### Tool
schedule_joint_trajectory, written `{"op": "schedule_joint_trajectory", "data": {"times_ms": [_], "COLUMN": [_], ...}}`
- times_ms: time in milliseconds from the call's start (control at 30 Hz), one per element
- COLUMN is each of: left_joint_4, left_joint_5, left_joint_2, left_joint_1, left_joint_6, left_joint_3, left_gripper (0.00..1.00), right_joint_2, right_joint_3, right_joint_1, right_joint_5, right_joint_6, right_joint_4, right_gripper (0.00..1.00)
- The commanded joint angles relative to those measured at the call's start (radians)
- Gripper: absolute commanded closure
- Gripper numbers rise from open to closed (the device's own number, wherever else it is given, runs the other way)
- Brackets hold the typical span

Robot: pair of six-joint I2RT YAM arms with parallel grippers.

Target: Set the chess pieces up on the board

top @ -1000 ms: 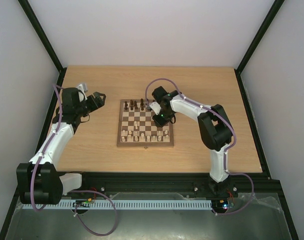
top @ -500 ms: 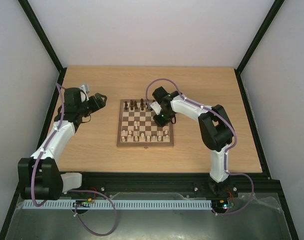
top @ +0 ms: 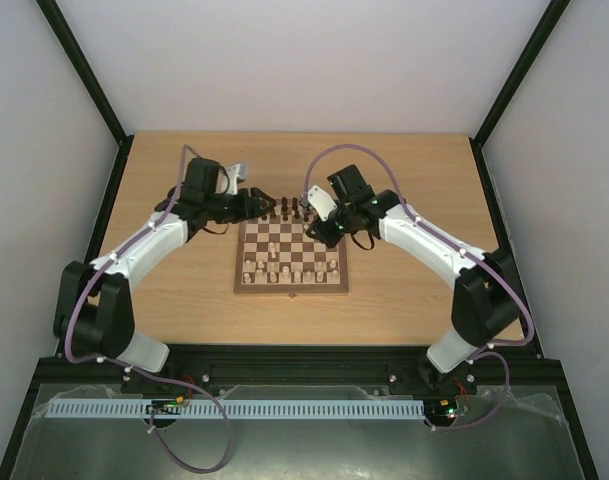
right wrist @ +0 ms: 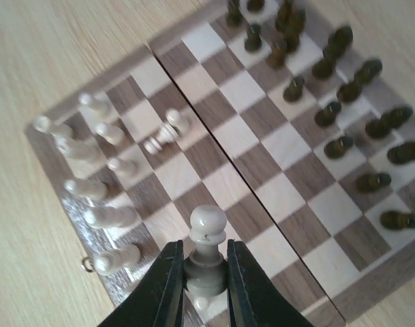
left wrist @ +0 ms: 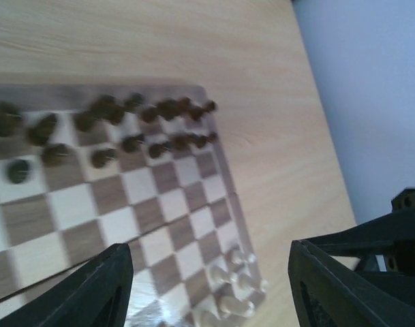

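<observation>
The board (top: pixel 290 289) lies mid-table, with dark chess pieces (top: pixel 284 210) along its far edge and cream ones (top: pixel 269 268) near the front. My right gripper (right wrist: pixel 204 253) is shut on a cream pawn (right wrist: pixel 207 228), held upright above the board's cream side; in the top view that gripper (top: pixel 322 228) hangs over the board's right half. My left gripper (left wrist: pixel 210 272) is open and empty, its fingers (left wrist: pixel 105 286) wide apart above the board (left wrist: pixel 125 197). Seen from above, the left gripper (top: pixel 259 203) sits at the board's far left corner.
One cream piece (right wrist: pixel 159 142) lies on its side among the standing cream ones (right wrist: pixel 91 187). Dark pieces (right wrist: pixel 343 116) fill two rows on the other side. Bare tabletop (top: pixel 174 280) surrounds the board. Black frame posts and white walls enclose the table.
My left arm swung from the table's left side to the board's far left corner. My right arm changed posture, its elbow moving right, with the gripper staying over the board's right half.
</observation>
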Motion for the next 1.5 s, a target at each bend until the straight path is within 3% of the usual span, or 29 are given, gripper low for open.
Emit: {"op": "schedule_joint_trajectory", "data": {"times_ms": [0, 433, 700, 1167, 1367, 1467], "left_joint_4": [-0.043, 0.005, 0.025, 0.109, 0.020, -0.062], "left_joint_5": [0.191, 0.367, 0.401, 0.456, 0.369, 0.238], "left_joint_2": [0.077, 0.170, 0.190, 0.200, 0.184, 0.161], "left_joint_1": [-0.054, -0.153, -0.174, -0.194, -0.192, -0.197], "left_joint_6": [-0.024, -0.049, -0.053, -0.081, -0.005, 0.070], "left_joint_3": [0.059, 0.053, 0.056, 0.028, 0.059, 0.082], "left_gripper": [0.38, 0.58, 0.66, 0.88, 0.91, 0.92], "right_joint_2": [-0.054, -0.128, -0.135, -0.131, -0.166, -0.224], "right_joint_3": [-0.069, -0.136, -0.139, -0.141, -0.146, -0.166], "right_joint_1": [-0.002, -0.001, -0.002, -0.002, -0.008, -0.043], "right_joint_5": [-0.113, -0.157, -0.166, -0.183, -0.163, -0.193], "right_joint_6": [-0.043, -0.049, -0.046, -0.039, -0.035, -0.025], "right_joint_4": [0.087, 0.139, 0.147, 0.149, 0.135, 0.134], "right_gripper": [0.88, 0.87, 0.87, 0.86, 0.63, 0.56]}}
